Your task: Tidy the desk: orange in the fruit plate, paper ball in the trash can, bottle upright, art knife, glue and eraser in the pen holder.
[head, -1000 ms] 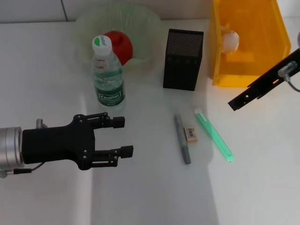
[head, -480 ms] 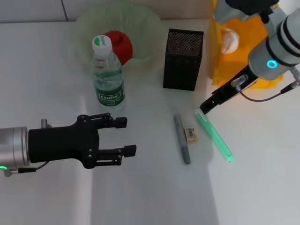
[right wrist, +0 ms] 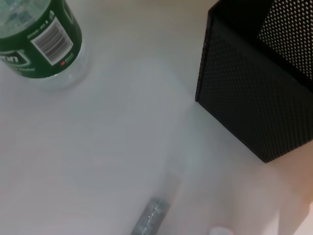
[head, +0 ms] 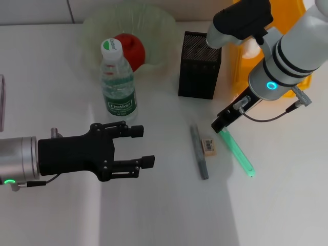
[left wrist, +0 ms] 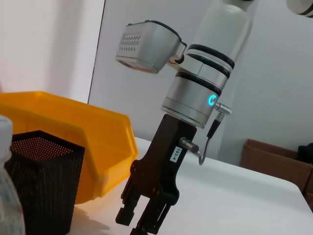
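The right gripper (head: 221, 124) hovers over the far end of the green stick (head: 237, 149); its jaws are open, but whether they are starting to close cannot be told. An end grab could pivot it into the eraser (head: 208, 146) beside. The left gripper (head: 134, 148) idles open

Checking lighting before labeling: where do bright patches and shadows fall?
Head view: a paler band runs down the table from the bottle; the left gripper reaches into it, the right gripper hangs by the green stick. Left wrist view: shadow under the trash can beside the pen holder. Right wrist view: bright patch beside the bottle.
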Available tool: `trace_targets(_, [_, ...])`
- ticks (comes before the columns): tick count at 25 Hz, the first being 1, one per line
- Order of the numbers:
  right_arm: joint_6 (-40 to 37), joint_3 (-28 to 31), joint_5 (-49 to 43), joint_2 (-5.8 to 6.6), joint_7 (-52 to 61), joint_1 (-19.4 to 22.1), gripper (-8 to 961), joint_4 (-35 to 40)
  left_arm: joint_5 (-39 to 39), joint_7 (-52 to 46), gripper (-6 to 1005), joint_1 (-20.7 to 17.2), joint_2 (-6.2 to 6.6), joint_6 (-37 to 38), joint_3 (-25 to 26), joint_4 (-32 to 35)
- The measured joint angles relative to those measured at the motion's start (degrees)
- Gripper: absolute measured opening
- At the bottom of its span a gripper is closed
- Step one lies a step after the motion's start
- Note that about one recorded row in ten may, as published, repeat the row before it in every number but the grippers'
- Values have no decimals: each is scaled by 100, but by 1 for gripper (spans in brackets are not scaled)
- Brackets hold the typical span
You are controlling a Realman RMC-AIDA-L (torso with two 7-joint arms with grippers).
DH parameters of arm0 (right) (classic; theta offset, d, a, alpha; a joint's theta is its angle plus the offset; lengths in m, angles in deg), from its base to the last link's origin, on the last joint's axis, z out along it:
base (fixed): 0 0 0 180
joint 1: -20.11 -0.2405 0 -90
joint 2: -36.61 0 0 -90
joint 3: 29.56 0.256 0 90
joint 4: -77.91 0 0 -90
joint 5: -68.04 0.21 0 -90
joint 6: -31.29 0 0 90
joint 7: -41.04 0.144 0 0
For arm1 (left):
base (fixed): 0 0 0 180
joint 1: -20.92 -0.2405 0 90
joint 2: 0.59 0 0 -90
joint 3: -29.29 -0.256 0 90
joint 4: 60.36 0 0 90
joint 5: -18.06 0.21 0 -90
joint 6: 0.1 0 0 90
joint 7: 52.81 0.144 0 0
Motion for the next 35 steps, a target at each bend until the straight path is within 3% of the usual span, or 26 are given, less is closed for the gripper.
trace_targets(9, [265,-96,50,1,13,-27,371,-186,-1,18,766,3,-35,-104,-24,-1])
trace_targets(26, [367,-166,120,2,-9,-50,377,-317,-1,26,767,60,-93,-232,-54,-1])
trace_targets(35, [372,-133,125,2,-14,-50,172,-323,-1,26,766,74,-101,-260,-53,-1])
